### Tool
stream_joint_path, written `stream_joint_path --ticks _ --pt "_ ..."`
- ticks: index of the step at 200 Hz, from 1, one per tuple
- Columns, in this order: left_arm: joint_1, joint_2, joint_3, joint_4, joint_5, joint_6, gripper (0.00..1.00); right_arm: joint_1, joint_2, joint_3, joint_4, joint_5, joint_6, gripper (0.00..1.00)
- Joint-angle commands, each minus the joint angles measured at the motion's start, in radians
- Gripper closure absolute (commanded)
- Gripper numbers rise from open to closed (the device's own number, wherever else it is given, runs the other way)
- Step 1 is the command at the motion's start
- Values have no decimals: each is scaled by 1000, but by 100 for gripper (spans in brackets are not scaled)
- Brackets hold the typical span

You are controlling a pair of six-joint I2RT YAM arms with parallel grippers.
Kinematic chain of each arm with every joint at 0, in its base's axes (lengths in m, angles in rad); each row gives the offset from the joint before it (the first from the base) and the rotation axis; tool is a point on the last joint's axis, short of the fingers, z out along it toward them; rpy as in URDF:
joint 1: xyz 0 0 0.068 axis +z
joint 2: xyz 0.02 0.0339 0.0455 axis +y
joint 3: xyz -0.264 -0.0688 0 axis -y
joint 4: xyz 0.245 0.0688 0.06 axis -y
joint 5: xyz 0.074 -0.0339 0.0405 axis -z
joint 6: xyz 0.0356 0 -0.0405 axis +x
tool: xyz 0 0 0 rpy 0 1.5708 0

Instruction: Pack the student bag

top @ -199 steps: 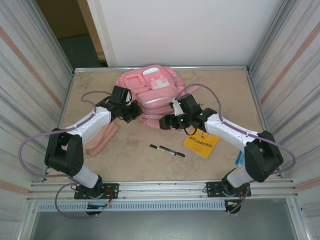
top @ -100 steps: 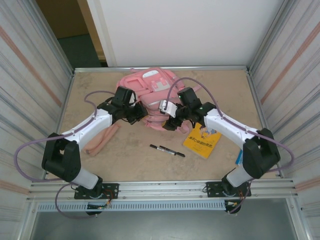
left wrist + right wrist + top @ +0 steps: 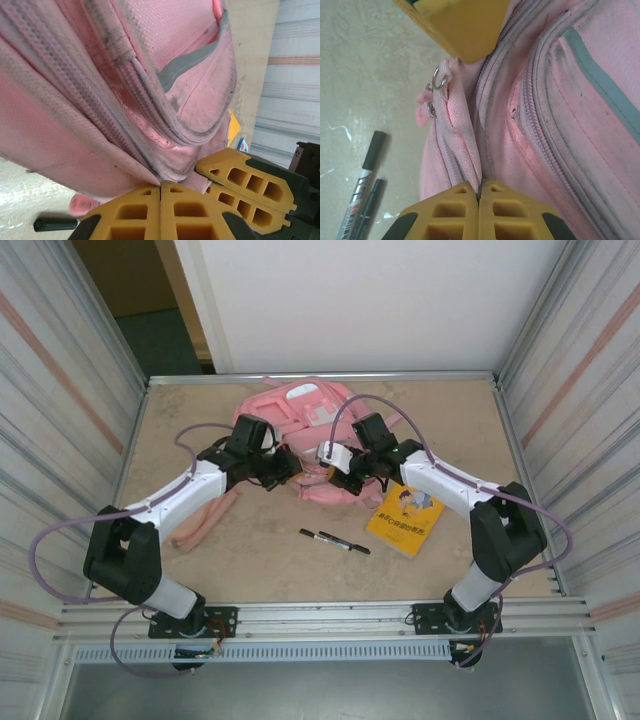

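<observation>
We see our left pincer [image 3: 160, 189] and right pincer [image 3: 479, 194] each closed tight, pinching fabric of the pink student bag [image 3: 305, 410].

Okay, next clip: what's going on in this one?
Both arms are working on the pink student bag, which sits at the far middle of the table. The left pincer and the right pincer are each closed on a fold of fabric along the bag's near edge, by its zips, close to one another. Two black pens, a yellow book and a narrow pink pouch lie on the table outside the bag.
</observation>
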Motion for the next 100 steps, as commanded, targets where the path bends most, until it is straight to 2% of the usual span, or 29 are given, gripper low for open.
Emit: stream_joint_path --ticks 1,4,11,24,32,45,64,85,100 --pt "-5 -102 -14 73 104 119 100 -26 -26 31 -23 -87 11 100" --pt "-4 -108 -16 65 105 141 99 -32 -30 34 -24 -100 16 100" --pt "-5 -127 -21 42 104 192 88 -41 -40 39 -28 -125 21 100" --pt "-4 -161 -29 -9 101 294 55 -53 -58 50 -36 -169 31 100" --pt "-4 -187 -25 -56 77 362 47 -60 -62 57 -48 -195 28 100" --pt "-13 -248 -60 -61 28 432 43 -75 -48 90 -102 -240 12 100" --pt "-25 -339 -182 85 28 536 41 -93 -19 144 -186 -274 -6 100" --pt "-30 -400 -283 164 -21 618 47 -103 -18 162 -213 -294 -14 100" --pt "-30 -402 -326 191 -3 670 48 -116 -19 176 -222 -323 -2 100"
